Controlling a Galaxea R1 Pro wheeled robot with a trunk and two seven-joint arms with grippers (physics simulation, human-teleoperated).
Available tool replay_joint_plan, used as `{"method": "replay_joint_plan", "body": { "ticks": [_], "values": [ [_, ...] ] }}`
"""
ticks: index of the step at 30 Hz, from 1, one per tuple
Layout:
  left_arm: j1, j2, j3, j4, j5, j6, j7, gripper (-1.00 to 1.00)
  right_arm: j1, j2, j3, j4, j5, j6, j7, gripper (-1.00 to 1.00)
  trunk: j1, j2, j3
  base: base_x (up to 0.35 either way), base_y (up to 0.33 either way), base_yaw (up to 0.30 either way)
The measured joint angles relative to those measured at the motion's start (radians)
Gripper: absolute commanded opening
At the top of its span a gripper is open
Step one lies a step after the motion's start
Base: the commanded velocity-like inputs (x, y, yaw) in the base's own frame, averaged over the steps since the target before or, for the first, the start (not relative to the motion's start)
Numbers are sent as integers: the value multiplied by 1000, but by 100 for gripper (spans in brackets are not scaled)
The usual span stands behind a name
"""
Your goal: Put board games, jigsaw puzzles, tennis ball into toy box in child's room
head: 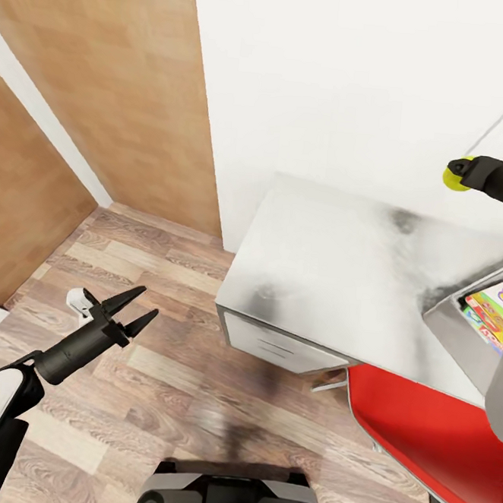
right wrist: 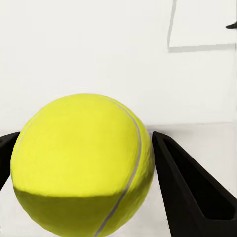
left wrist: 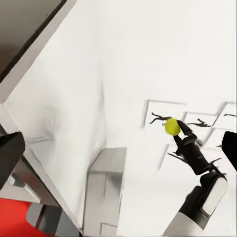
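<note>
Holding the tennis ball [head: 456,173] between its fingers, your right gripper [head: 463,173] hangs above the far right part of the table [head: 333,274], with the ball lifted clear of the tabletop. In the right wrist view the ball [right wrist: 81,165] sits squarely between the two dark fingers [right wrist: 190,190], one pressed to each side of it, so the jaws are pinching the ball. The left wrist view shows the same thing from across the room: the yellow ball [left wrist: 172,126] at the tip of the right gripper [left wrist: 177,127], in front of a white wall with framed pictures [left wrist: 163,114].

Your left gripper [head: 140,307] is out over the wooden floor [head: 157,365], well apart from the table and off its near left corner. Its two pointed fingers [head: 125,298] are spread, with nothing between them.

The table is a pale, glossy top with a drawer front [head: 273,349] under its near left corner. At its right edge you can see the toy box [head: 458,331], a grey-walled container cut off by the picture's edge; inside it lies a brightly printed board game [head: 494,307]. Whether more than one box lies in there, you cannot tell from this angle. A red chair [head: 412,426] stands at the near right edge of the table. The ball is to the far side of the toy box, near it but not over its opening.
</note>
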Motion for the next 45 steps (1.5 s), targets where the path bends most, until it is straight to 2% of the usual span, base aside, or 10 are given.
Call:
{"method": "replay_joint_plan", "body": {
  "ticks": [3, 4, 8, 14, 27, 32, 34, 38, 45],
  "values": [
    [0, 4, 0, -1, -2, 2, -102, 100, 0, -1, 0, 0, -15, 0, 0, -100, 0, 0, 5, 0, 0, -148],
    [0, 4, 0, -1, -3, 2, -103, 100, 0, -1, 0, 0, -15, 0, 0, -100, 0, 0, 6, 0, 0, -149],
    [-6, 13, -16, -1, -5, 5, -207, 100, 0, -1, 0, 0, -24, 0, 0, -100, 0, 0, 13, 0, 0, -149],
    [-19, 28, -65, -1, -6, 7, -243, 100, 0, -1, 1, 0, -28, 0, 0, -100, 0, 0, 22, 0, 0, -149],
    [-27, 41, -91, -1, -6, 7, -247, 100, 0, -3, 1, 0, -30, 0, 0, -100, 0, 0, 43, 0, 0, -149],
    [-27, 41, -93, 0, -6, 7, -204, 100, 7, -12, 0, 1, -30, 0, 0, -100, 0, 0, 51, 0, 0, -149],
    [-27, 41, -94, 0, -5, 7, -178, 100, 25, -29, -1, 1, -31, 0, 1, -100, 0, 0, 55, 0, 0, -149],
    [-27, 40, -94, 0, -5, 7, -146, 100, 63, -62, -1, 1, -71, 0, 1, -100, 0, 0, 61, 0, 0, -149],
    [-27, 40, -96, 0, -4, 7, -125, 100, 97, -92, -1, 2, -150, 0, 1, -100, 0, 0, 72, 0, 0, -149]
  ]
}}
